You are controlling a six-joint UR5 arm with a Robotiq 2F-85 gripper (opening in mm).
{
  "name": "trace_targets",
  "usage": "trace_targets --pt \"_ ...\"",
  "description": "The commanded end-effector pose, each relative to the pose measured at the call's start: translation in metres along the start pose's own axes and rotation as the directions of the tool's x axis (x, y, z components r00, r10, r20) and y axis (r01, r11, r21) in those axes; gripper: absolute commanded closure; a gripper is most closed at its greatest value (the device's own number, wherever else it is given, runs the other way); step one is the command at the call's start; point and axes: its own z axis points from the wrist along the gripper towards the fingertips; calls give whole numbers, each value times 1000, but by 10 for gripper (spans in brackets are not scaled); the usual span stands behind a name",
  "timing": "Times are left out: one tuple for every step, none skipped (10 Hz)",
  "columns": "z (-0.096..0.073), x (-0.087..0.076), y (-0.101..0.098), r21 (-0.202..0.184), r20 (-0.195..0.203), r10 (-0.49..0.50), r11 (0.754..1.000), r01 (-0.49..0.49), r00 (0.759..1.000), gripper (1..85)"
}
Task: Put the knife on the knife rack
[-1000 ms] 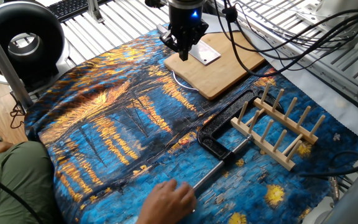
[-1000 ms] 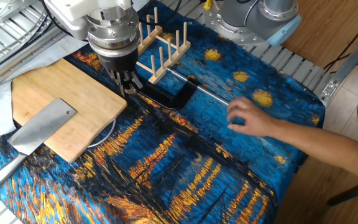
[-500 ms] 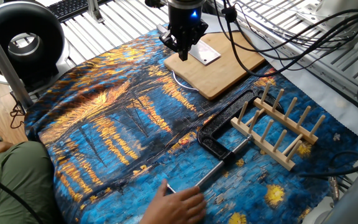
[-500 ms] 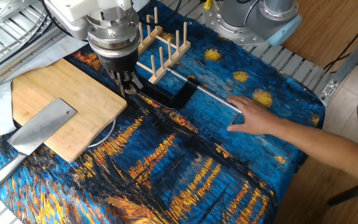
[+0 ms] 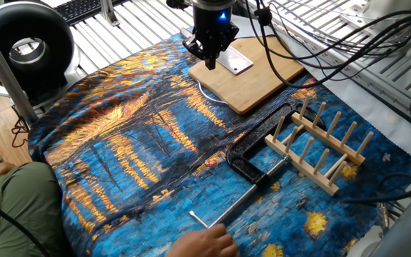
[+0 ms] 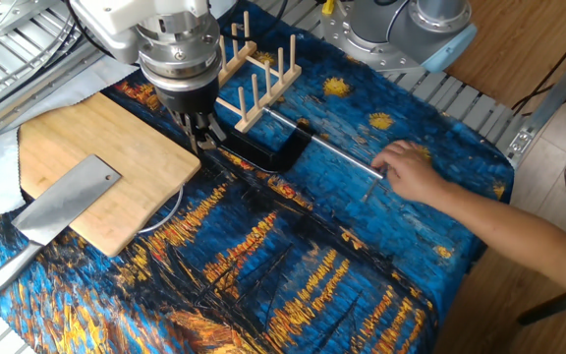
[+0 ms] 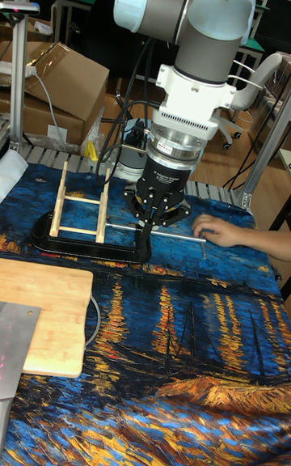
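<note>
- Covering most of the table, a blue-and-gold painted cloth (image 6: 293,265) carries everything; by the look of it, the job of racking the knife has not really begun.
- Hanging over the near edge of the cutting board (image 6: 86,167), the UR5 arm (image 7: 198,37) points its gripper (image 6: 201,133) straight down; the fingers look close together and hold nothing, though how far apart they stand is hard to read from any view.
- Lying flat, the knife (image 6: 52,216) has its broad blade on the board's outer corner and its steel handle running off onto the cloth toward the table's edge, well apart from the gripper's fingertips.
- Standing upright near the far edge of the cloth, the knife rack (image 5: 320,146) has every slot between its pegs free; nothing rests in it.
- Resting just beside the rack's base, a black clamp (image 5: 252,160) sends its thin steel rod out across the cloth.
- Reaching in from the table's side, a person's hand (image 6: 416,175) sits at the end of that rod, apparently touching its small crossbar.
- Judging from this layout, all the work remains: reach the knife, grasp it, carry it across the board, and set the blade between the pegs.
</note>
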Motion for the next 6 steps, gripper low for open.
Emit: trace_targets --pt "-1 0 4 -13 -2 6 1000 -6 1000 847" --pt "-2 0 4 -7 -4 7 1000 -7 1000 847" --pt "-3 0 4 -2 -6 9 1000 -9 1000 847" --pt "-3 0 4 1 -6 9 1000 -9 1000 847" --pt "-3 -1 3 10 -6 4 1000 -4 1000 847" --pt "-3 -1 2 15 -7 0 1000 0 1000 847"
